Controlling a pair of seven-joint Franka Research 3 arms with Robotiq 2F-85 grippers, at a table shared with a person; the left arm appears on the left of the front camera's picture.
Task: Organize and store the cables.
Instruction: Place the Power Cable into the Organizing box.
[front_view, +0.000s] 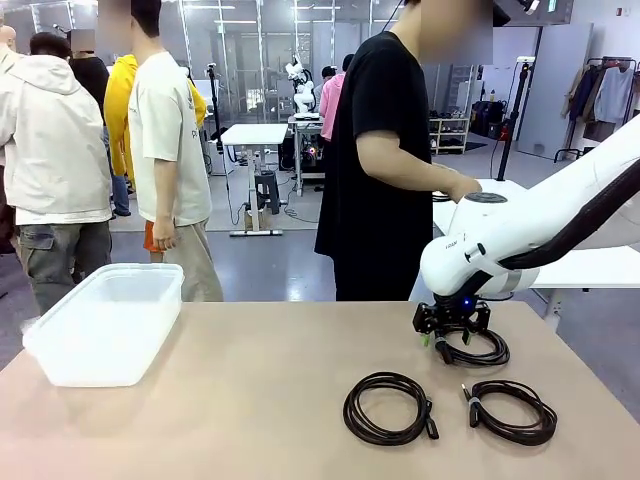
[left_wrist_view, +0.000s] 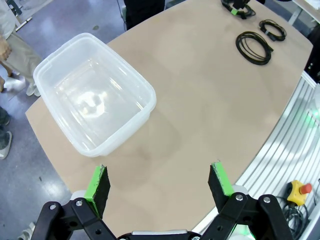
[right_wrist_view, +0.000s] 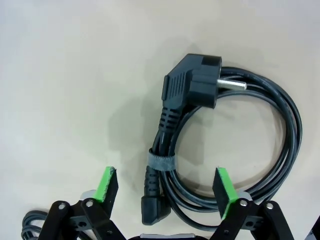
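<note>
Tan tabletop (front_view: 260, 360) holds an empty clear bin (front_view: 105, 320). All three cables lie well to the right of the bin, none stored yet. The right gripper (right_wrist_view: 165, 184) is down over the far coil (right_wrist_view: 240, 135), which sits behind the middle coil (front_view: 388, 408) and the rightmost coil (front_view: 512, 410). Its jaws stand partly apart, astride the strapped bundle below the plug (right_wrist_view: 192, 82); one pad may already brush the outer loops, though that is hard to tell. The left gripper (left_wrist_view: 161, 177) hangs wide and empty above the table on the bin's near side. The first pick looks to be in hand: next the jaws must pinch the bundle at the strap, then lift and carry it to the bin.
</note>
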